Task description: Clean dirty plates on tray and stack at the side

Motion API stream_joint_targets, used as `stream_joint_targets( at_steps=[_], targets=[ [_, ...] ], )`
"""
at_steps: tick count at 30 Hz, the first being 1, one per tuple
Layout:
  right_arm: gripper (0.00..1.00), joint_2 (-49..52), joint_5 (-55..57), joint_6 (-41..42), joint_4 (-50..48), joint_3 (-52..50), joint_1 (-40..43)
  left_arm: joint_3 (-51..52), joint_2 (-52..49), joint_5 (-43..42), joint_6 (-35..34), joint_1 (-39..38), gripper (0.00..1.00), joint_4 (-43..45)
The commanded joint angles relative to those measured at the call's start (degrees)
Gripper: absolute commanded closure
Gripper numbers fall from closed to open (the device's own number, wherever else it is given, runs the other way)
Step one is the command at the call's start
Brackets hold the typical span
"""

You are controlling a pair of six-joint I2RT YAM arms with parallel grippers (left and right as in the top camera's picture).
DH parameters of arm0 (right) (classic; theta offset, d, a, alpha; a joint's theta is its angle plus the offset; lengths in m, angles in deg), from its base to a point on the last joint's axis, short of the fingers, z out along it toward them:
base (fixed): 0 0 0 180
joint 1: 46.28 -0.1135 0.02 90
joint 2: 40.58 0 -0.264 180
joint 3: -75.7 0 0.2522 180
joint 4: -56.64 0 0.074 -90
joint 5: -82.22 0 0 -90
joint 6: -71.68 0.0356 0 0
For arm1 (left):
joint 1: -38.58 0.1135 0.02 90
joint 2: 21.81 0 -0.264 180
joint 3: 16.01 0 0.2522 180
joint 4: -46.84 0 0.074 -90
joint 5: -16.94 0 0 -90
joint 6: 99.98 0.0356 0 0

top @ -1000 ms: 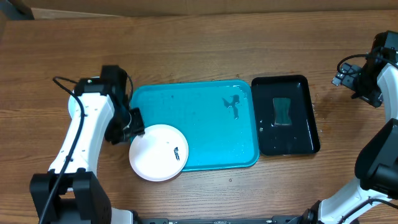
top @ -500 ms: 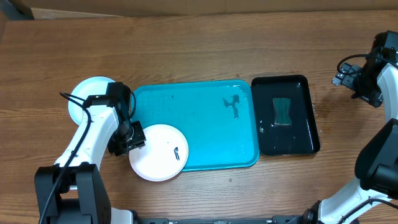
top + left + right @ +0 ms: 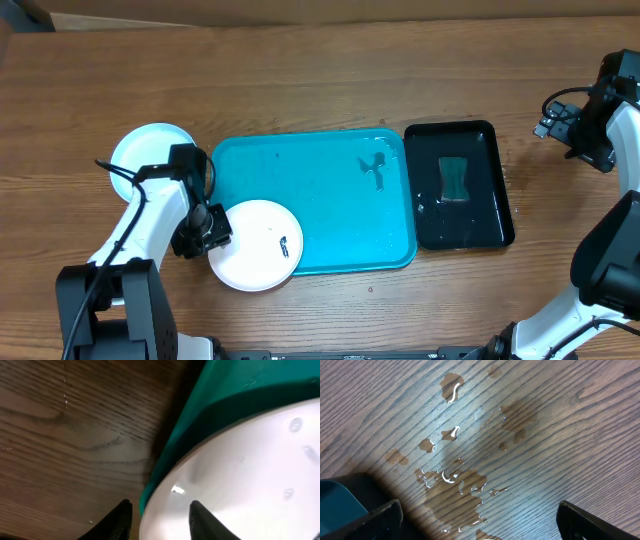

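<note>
The white round plastic plate (image 3: 255, 250) lies at the near left corner of the large turquoise rectangular plastic tray (image 3: 300, 137). Part of it is on the tray and part hangs out over the raised rim above the wooden tabletop (image 3: 320, 70). A small dark smear (image 3: 283, 245) sits near the plate's right edge. The left pincer (image 3: 214, 228) is at the plate's left edge, partly open. In the left wrist view its two black fingertips (image 3: 121, 521) stand apart with the plate's rim running up between them, one over bare wood and the other over the white surface; whether either touches the plate cannot be told. Another white round plastic plate (image 3: 145, 150) rests on the tabletop just beyond the tray's left end, its near side hidden under the left arm (image 3: 135, 225). The rest of the tray is wet, with a dark mark (image 3: 372, 168) towards its far right corner. Just beside the tray on the right lies a glossy black rectangular tray (image 3: 450, 127) holding a dark green sponge (image 3: 455, 178) and a film of water. The right pincer (image 3: 480, 520) hangs to the right of the black tray, apart from it, its jaws spread wide and holding nothing. Below it the wood carries scattered water puddles (image 3: 455, 485).
</note>
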Motion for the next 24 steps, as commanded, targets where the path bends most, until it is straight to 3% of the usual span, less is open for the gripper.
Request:
stream_joint_targets(
  at_steps=[1, 3, 6, 11, 19, 24],
  targets=[
    [0.0, -1.03, 0.0, 0.24, -0.13, 0.44, 0.02, 1.64, 0.13, -0.94, -0.57, 0.15, 0.67, 0.76],
    [0.0, -1.03, 0.02, 0.24, -0.11, 0.44, 0.02, 1.64, 0.13, -2.67, -0.13, 0.15, 0.76, 0.76],
    [0.0, -1.03, 0.02, 0.24, -0.11, 0.44, 0.02, 1.64, 0.13, -7.08, 1.44, 0.07, 0.8, 1.11],
    [0.0, -1.03, 0.02, 0.24, -0.11, 0.44, 0.02, 1.64, 0.13, -18.4, 4.31, -0.48, 0.8, 4.04],
    [0.0, -1.03, 0.02, 0.24, -0.13, 0.44, 0.02, 1.7, 0.13, -27.85, 0.83, -5.79, 0.72, 12.57],
    [0.0, -1.03, 0.02, 0.24, -0.13, 0.44, 0.02, 1.25, 0.13, -28.61, -2.16, -12.09, 0.57, 17.84]
  ],
)
